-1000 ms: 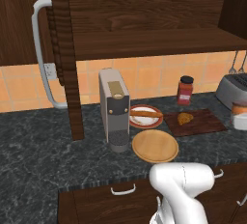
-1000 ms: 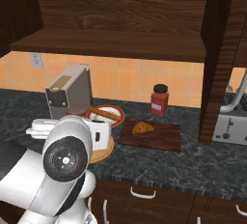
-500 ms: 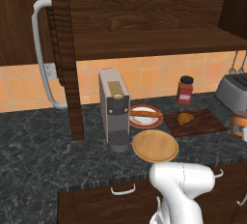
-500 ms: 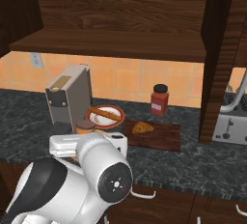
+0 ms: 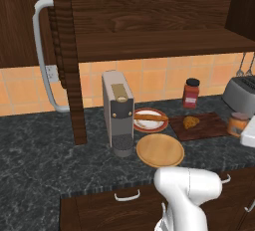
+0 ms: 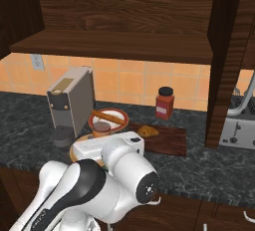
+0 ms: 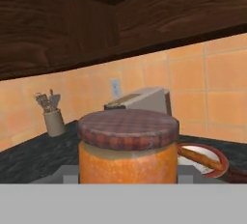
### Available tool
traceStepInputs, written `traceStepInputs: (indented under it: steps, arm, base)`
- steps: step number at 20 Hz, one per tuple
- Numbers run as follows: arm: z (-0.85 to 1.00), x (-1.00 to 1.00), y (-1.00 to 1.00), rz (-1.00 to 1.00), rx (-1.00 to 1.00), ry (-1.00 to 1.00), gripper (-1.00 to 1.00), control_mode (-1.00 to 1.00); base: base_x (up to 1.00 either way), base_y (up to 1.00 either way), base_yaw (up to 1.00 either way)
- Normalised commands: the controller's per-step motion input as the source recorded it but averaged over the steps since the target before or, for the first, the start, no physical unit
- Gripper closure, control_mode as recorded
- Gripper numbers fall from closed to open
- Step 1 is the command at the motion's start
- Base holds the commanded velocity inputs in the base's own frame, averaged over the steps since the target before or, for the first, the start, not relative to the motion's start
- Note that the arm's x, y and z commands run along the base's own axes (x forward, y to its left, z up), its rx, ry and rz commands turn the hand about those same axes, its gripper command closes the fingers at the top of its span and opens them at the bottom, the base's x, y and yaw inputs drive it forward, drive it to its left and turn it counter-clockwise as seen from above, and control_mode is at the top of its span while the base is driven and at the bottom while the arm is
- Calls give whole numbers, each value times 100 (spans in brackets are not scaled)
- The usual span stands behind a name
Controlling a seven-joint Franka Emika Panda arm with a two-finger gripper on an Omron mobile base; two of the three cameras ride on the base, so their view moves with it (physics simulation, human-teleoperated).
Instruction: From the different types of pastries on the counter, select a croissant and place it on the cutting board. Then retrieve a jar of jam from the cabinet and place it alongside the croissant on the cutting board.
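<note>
Swung leftward, the jam jar [image 7: 127,148] nears the cutting board [image 5: 201,127], jaws seemingly clamping it.

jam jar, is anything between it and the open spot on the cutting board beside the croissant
Nothing visible blocks it. The jam jar sits just off the right end of the cutting board, and the croissant lies toward the board's left half, leaving bare board on the jar's side.

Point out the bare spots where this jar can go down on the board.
Free: the board right of the croissant, on the side toward the jar; also the counter left of the coffee machine. Crowded: red-rimmed plate and wooden plate packed between machine and board.
</note>
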Motion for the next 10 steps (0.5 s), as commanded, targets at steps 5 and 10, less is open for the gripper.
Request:
traceStepInputs:
  steps: [5,10]
  arm:
    - [-9,24,-10,0,1,-4,100,-100]
    - [-17,80,-69,0,0,-1,100,-100]
  base:
    - [0,0,0]
    - [0,0,0]
